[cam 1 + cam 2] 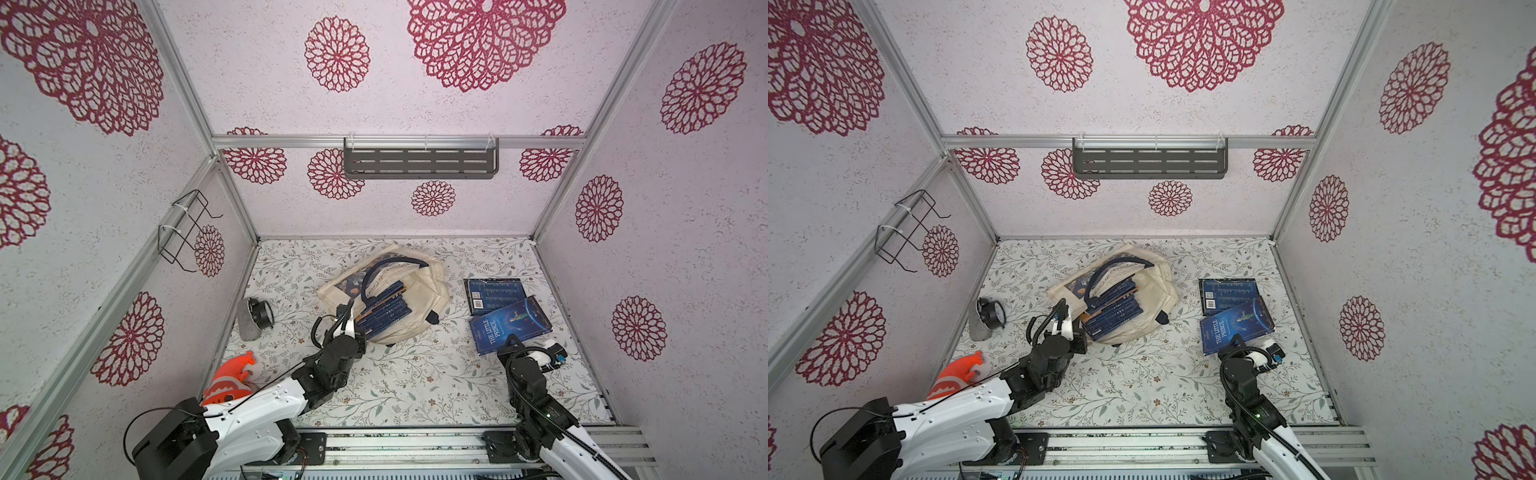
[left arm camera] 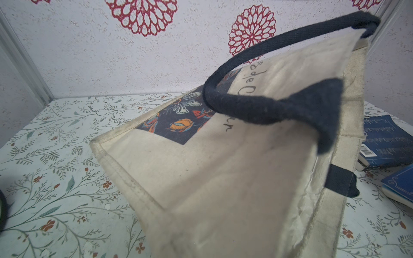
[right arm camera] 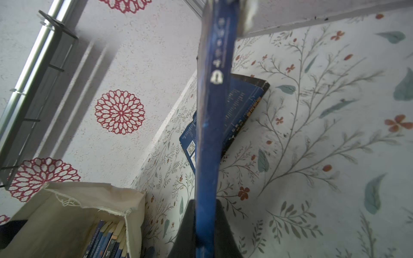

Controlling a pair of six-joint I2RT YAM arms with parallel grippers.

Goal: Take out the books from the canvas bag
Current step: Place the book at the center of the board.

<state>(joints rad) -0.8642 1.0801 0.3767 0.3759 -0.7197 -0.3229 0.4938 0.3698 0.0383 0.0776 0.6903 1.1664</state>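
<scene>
Fingers [image 3: 185, 232] pinch book [image 3: 212, 111], bag [image 1: 432, 291] hides left fingertips

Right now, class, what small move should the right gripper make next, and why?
Probably lower and open the right gripper: it is shut on The Little Prince, already clear of the canvas bag, tilted over the barcode-up book on the table. More books wait in the bag.
</scene>
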